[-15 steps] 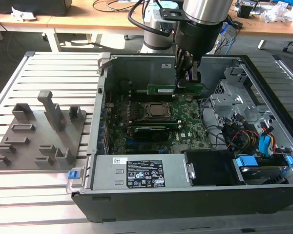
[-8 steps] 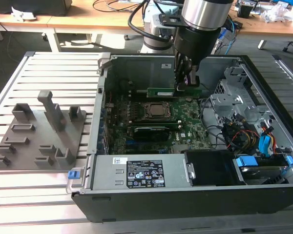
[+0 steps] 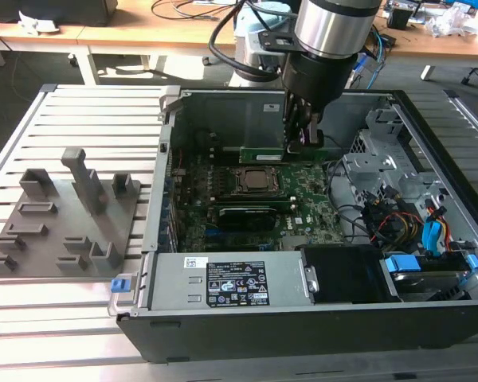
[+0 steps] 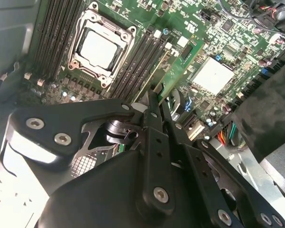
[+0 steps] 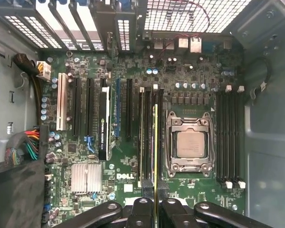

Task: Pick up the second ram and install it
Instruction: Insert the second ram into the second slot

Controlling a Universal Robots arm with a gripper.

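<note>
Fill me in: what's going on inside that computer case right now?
The arm's gripper is shut on the second ram, holding it on edge inside the open computer case. The stick lines up along the memory slots beside the processor socket. Whether it is seated in a slot I cannot tell.

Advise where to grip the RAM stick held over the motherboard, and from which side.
Likely best: pinch the second ram on its two flat faces near the top long edge, coming down through the open case. It stands on edge over the memory slots, so its lower edge and ends should stay free. The gripper holds it that way.
</note>
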